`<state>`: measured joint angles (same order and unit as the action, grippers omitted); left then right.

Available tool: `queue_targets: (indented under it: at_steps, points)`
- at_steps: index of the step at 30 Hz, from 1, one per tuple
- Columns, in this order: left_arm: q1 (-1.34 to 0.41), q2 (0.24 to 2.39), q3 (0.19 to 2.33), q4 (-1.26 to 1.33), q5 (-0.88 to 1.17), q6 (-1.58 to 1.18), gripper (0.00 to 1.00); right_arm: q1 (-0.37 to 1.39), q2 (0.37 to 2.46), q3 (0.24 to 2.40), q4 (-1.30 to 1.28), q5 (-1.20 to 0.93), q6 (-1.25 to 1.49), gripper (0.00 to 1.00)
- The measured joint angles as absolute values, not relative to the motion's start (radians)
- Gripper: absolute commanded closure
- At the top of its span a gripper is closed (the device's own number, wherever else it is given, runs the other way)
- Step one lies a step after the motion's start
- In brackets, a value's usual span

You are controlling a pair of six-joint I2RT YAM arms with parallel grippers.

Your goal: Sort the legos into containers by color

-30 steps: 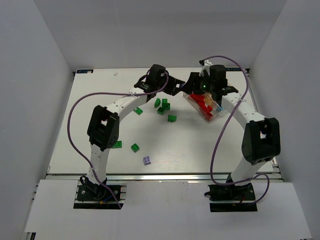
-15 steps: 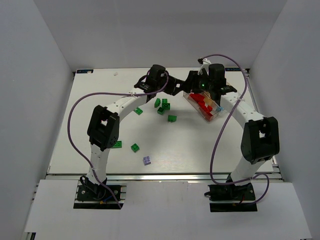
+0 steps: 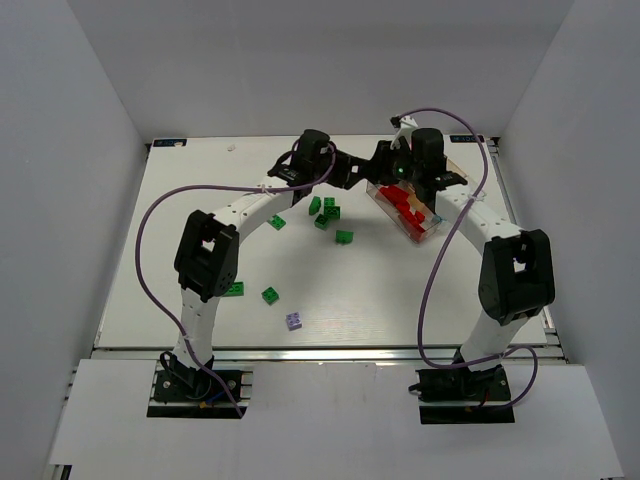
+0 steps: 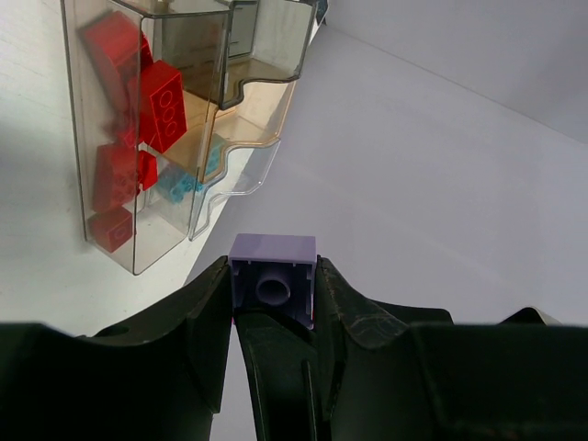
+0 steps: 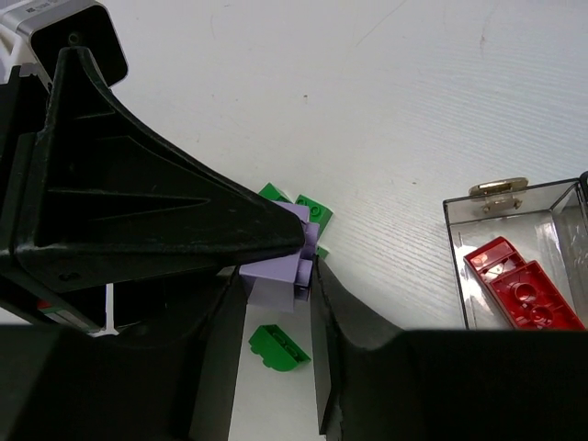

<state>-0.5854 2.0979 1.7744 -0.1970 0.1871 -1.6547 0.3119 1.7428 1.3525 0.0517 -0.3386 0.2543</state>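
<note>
At the far side of the table [image 3: 400, 300], towards 12 o'clock in the top view, we find the two arms meeting nose to nose. The left gripper [image 4: 273, 274] is clamped on a pale purple brick [image 4: 273, 253], one finger on each flank, with the brick's hollow underside turned to the wrist camera. The right gripper [image 5: 278, 276] faces it, its fingers standing either side of that same brick; we cannot tell whether they press on it.

The tray [image 4: 266, 46] lies at 2 o'clock from the table's centre, just beside the grippers. We note red bricks [image 4: 163, 106] in one long compartment and cyan bricks [image 4: 179, 184] in the compartment next to it.

Green bricks [image 3: 325, 210] lie loose on the table: a cluster at 12 o'clock near the grippers, one at 10 o'clock and two at 8 o'clock. A second pale purple brick [image 3: 294, 321] sits at 7 o'clock, near the front edge.
</note>
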Motion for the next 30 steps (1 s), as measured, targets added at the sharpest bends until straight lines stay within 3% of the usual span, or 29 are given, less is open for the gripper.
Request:
queue_targets:
  at_steps: [1, 4, 10, 12, 19, 30]
  points:
    - [-0.585, 2.098, 1.774, -0.194, 0.186, -1.655, 0.78, 0.312, 1.743, 1.35, 0.059, -0.338, 0.254, 0.97]
    - [-0.584, 2.098, 1.761, -0.17, 0.187, -1.658, 0.46, 0.311, 1.742, 1.344, 0.072, -0.335, 0.253, 1.0]
    - [-0.581, 2.098, 1.732, -0.127, 0.249, -1.654, 0.3, 0.291, 1.738, 1.308, 0.091, -0.309, 0.25, 1.0]
    - [-0.58, 2.098, 1.723, -0.12, 0.26, -1.647, 0.2, 0.274, 1.73, 1.289, 0.093, -0.302, 0.249, 1.0]
    - [-0.553, 2.087, 1.678, -0.135, 0.263, -1.593, 0.1, 0.197, 1.694, 1.264, 0.068, -0.282, 0.205, 1.0]
    - [-0.417, 1.864, 1.462, -0.225, 0.243, -1.329, 0.14, 0.055, 1.777, 1.386, -0.099, -0.196, -0.035, 1.0]
